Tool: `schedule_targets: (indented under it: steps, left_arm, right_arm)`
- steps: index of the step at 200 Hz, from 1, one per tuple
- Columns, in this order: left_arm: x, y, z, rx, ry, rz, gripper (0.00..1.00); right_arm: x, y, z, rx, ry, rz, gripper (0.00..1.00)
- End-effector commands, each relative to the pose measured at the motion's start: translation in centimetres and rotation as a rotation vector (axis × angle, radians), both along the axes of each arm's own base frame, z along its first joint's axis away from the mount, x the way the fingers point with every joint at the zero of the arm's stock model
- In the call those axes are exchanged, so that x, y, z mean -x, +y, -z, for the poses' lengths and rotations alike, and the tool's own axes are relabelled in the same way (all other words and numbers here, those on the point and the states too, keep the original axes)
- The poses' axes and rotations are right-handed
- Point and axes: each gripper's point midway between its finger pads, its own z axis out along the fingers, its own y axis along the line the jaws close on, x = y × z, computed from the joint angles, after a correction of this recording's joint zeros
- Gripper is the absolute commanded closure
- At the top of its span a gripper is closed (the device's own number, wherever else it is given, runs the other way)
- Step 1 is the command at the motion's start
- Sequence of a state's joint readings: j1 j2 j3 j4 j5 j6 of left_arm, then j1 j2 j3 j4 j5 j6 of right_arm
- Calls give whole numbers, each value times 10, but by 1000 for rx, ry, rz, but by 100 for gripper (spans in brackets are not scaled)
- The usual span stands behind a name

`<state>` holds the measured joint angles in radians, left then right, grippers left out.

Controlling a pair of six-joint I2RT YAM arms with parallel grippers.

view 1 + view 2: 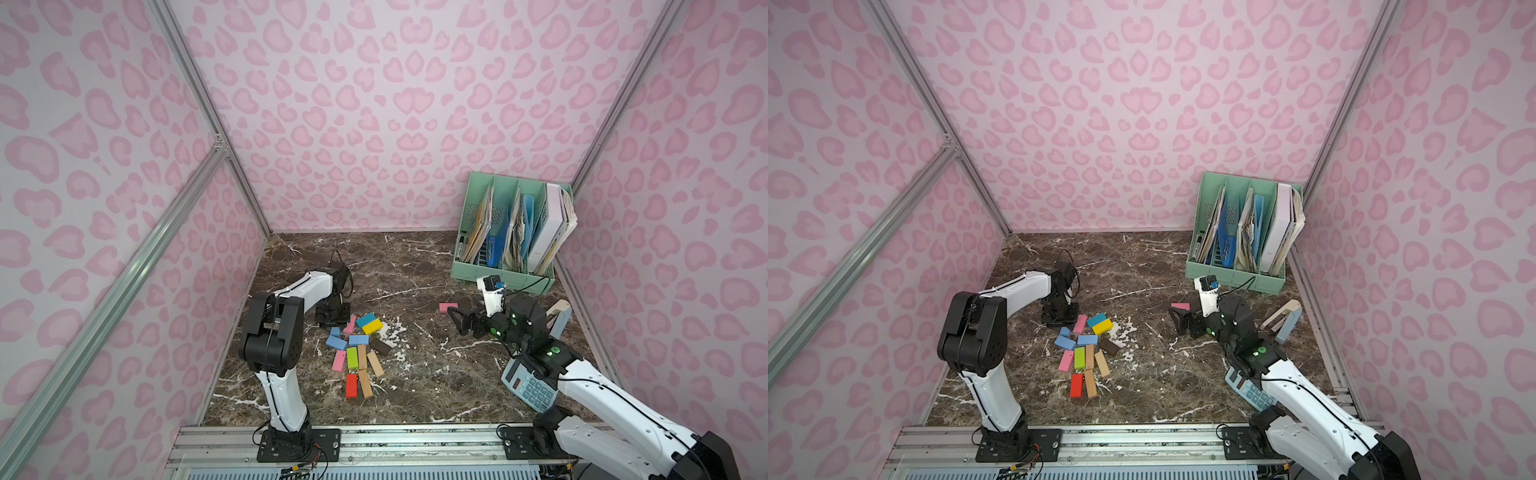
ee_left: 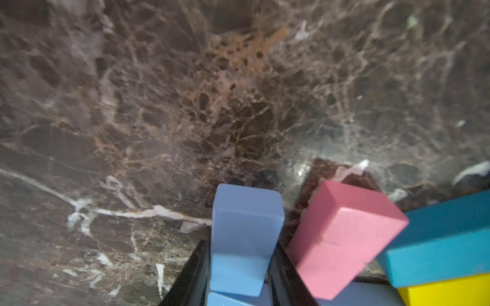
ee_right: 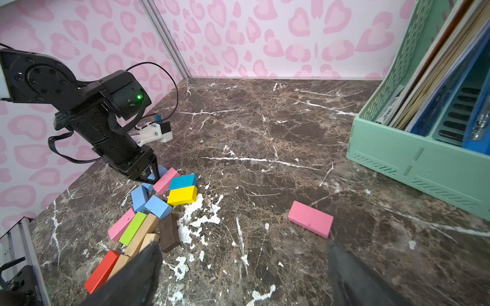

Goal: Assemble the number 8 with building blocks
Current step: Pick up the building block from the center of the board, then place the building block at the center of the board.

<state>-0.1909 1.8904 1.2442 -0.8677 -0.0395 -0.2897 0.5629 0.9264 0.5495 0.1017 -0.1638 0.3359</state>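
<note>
The left gripper [image 2: 240,242] is clamped on a light blue block [image 2: 246,220], with one finger on each side of it. Things crowd close: a tilted pink block [image 2: 344,238] leans just beside one finger, a teal block [image 2: 437,238] and a yellow block [image 2: 445,291] lie beyond it, and a second light blue block [image 2: 233,300] sits under the held one. The other building blocks [image 1: 352,357] lie behind this gripper. The right gripper [image 3: 244,245] stands wide and empty, with a lone pink block [image 3: 310,218] just ahead, untouched. A mint file rack [image 3: 411,169] stands farther ahead, and a calculator [image 1: 530,388] lies behind under the arm.

Both top views high, looking down; left wrist close, probably downward; right wrist low; all share blocks [image 3: 156,206].
</note>
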Motion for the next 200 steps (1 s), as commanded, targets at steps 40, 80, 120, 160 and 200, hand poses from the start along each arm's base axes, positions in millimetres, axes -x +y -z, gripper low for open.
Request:
schedule_targets:
  steps: [40,80,120,160,200]
  left_arm:
    - [-3,1,-29,9,-81,-46,85]
    - [-6,-12,-83,73,-229,-95,88]
    - [3,-62,-124,144,-379,-62,87]
    - [16,-130,-119,234,-414,-21,88]
    - [18,-192,-101,229,-409,47,87]
  right_arm:
    - [0,-4,-5,-6,-22,12,2]
    - [-2,-11,-7,0,-30,43,2]
    - [-8,-24,-10,6,-30,122,2]
    - [-11,-39,-21,2,-40,199,2]
    - [-11,-60,-29,-8,-50,296,2]
